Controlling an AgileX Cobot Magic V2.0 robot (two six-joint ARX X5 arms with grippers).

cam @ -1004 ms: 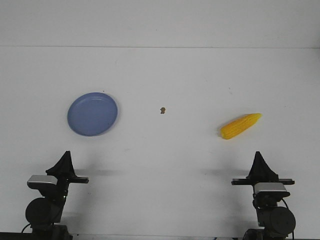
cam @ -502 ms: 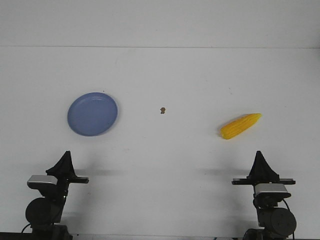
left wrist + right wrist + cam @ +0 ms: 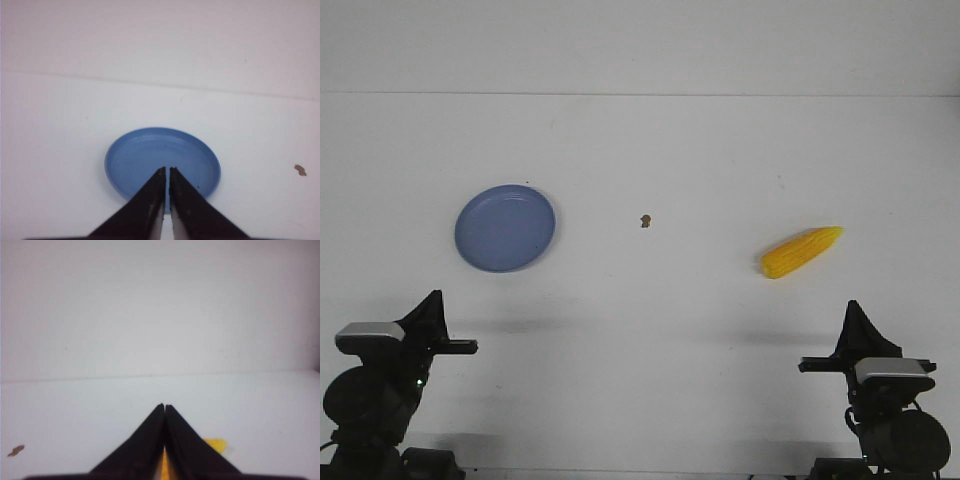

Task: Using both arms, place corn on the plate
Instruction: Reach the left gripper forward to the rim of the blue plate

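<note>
The yellow corn (image 3: 802,251) lies on the white table at the right, its pointed end aimed right and away. In the right wrist view only slivers of the corn (image 3: 216,444) show behind the black fingers. The blue plate (image 3: 505,228) sits at the left and holds nothing; the plate (image 3: 150,157) also fills the middle of the left wrist view. My left gripper (image 3: 435,296) is near the front edge, short of the plate, shut and holding nothing (image 3: 166,170). My right gripper (image 3: 855,304) is near the front edge, short of the corn, shut and holding nothing (image 3: 164,406).
A tiny brown speck (image 3: 645,220) lies on the table between plate and corn; the speck (image 3: 300,170) shows in the left wrist view, and the speck (image 3: 16,450) in the right wrist view. A white wall rises behind the table's far edge.
Both arms have risen and shifted outward, the left one to the left, the right one slightly right. Corn and plate have not moved.
</note>
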